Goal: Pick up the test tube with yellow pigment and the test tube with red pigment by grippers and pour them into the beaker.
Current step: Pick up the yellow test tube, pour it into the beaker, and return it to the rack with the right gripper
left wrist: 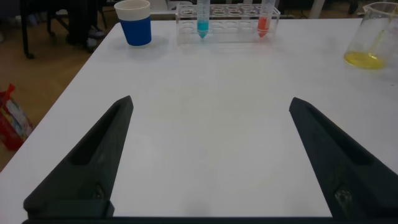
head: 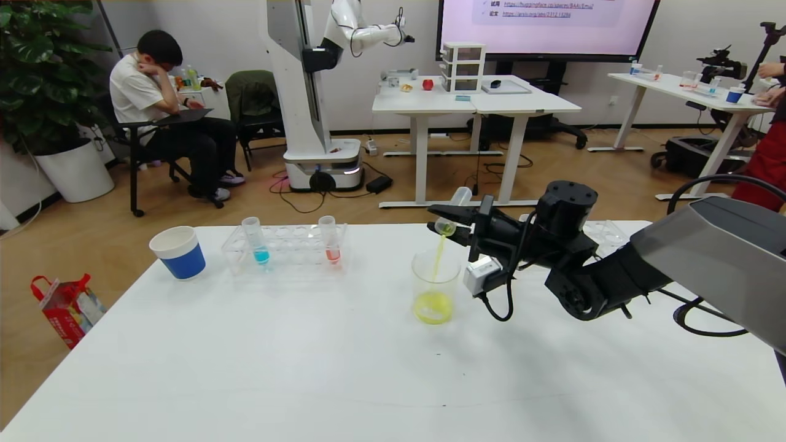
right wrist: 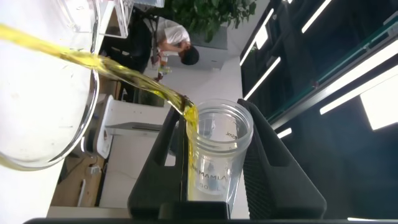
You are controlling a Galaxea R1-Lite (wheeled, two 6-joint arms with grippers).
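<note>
I have the right gripper (head: 451, 220) over the right-centre of the white worktop (head: 307, 356), its fingers clamped on the test tube with yellow pigment (head: 455, 209). The tube is tipped well past level, mouth down and toward the near side, its rounded tip pointing up and away. A thin yellow stream runs from the mouth into the beaker (head: 435, 285) directly below it. In the right wrist view the tube (right wrist: 214, 155) sits between the two black fingers (right wrist: 273, 168), and the stream leaves its lip and crosses over the beaker rim (right wrist: 74, 81).

The beaker stands upright on the worktop, with a shallow pool of yellow liquid in its base. The tube mouth is above the rim and apart from it.

The left gripper (left wrist: 208, 155) hovers low over the near-left part of the worktop, fingers spread wide and holding nothing. It does not show in the head view.

At the far side of the worktop stands a clear tube rack (head: 285, 245). It carries a tube with blue liquid (head: 255, 240) on the left and the test tube with red pigment (head: 330, 240) on the right, both upright. A blue cup with a white rim (head: 178, 252) stands just left of the rack
</note>
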